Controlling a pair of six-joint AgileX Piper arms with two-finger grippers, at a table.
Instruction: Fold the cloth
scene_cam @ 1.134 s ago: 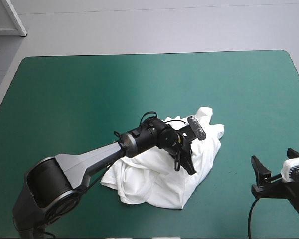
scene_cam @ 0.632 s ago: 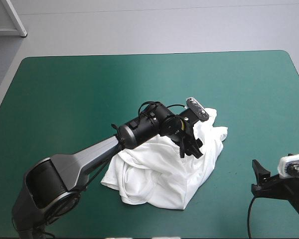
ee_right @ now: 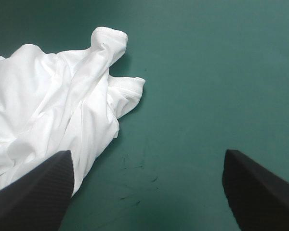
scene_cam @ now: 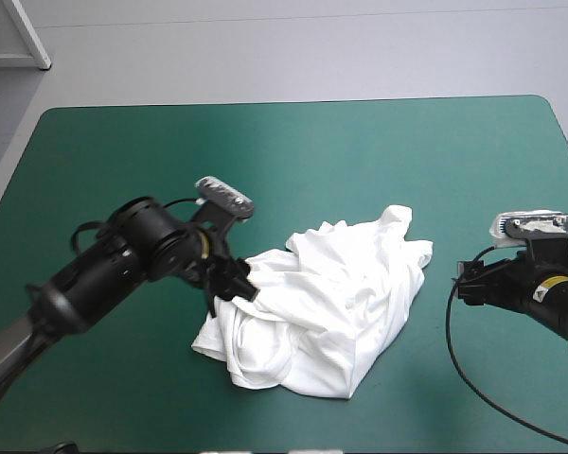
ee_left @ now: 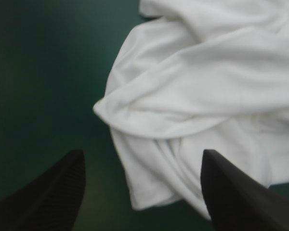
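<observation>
T-shirt (scene_cam: 327, 303): white crumpled heap on the worktop (scene_cam: 123, 161), lying toward 4 o'clock from the worktop's middle, well clear of every edge.
Heap's form: bunched and creased in thick folds. A hemmed corner sticks out at 1 o'clock, and a rounded lobe hangs toward 7 o'clock.
Left pincer (ee_left: 142, 153): at the heap's 9 o'clock rim, spread wide open and gripping nothing. A rolled fold of the T-shirt lies ahead of it and partly between its two sides. One side is over bare teal-green cover (ee_right: 207, 72), the other over the white fabric. Whether either touches the fabric cannot be told.
Right pincer (ee_right: 147, 152): at 3 o'clock of the heap, apart from it, spread wide open and gripping nothing. Only bare cover lies between its sides. The T-shirt's hemmed corner and a short doubled edge lie ahead, toward one side.
Gap: a strip of bare cover separates the right pincer from the heap's nearest edge.
Worktop surface: faint dark scuffs mark the cover just ahead of the right pincer.
</observation>
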